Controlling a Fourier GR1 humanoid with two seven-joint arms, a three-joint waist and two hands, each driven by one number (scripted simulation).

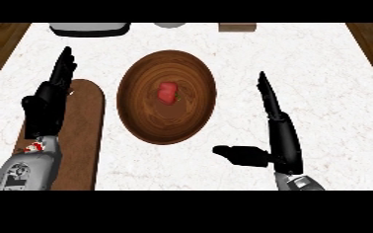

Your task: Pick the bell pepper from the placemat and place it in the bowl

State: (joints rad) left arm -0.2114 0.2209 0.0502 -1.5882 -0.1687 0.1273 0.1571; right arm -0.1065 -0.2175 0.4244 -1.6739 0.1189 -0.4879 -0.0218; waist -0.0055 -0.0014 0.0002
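Head view, looking steeply down on a pale marble counter (306, 79): the red bell pepper (169, 93) lies near the middle of the brown wooden bowl (134, 108), well clear of the rim and of both hands. The brown placemat (86, 128) to the bowl's left, just beside its rim, shows nothing resting on its visible surface, though the left forearm covers part of it. The left hand (50, 101) hangs over the placemat with its fingers straight and pointing away from the robot, holding nothing. The right hand (280, 128) stands to the right of the bowl, fingers extended and thumb spread out toward the bowl, likewise empty. Judged from this layout, the placing appears done and what remains is to draw both hands clear. Doing that well means lifting each hand up and away from the bowl rather than sweeping across it, so that no finger clips the rim and tips the bowl or jostles the pepper. The right thumb, reaching toward the bowl's lower edge, is the part to watch first. Objects along the counter's far edge, partly cut off, are too incomplete to identify.
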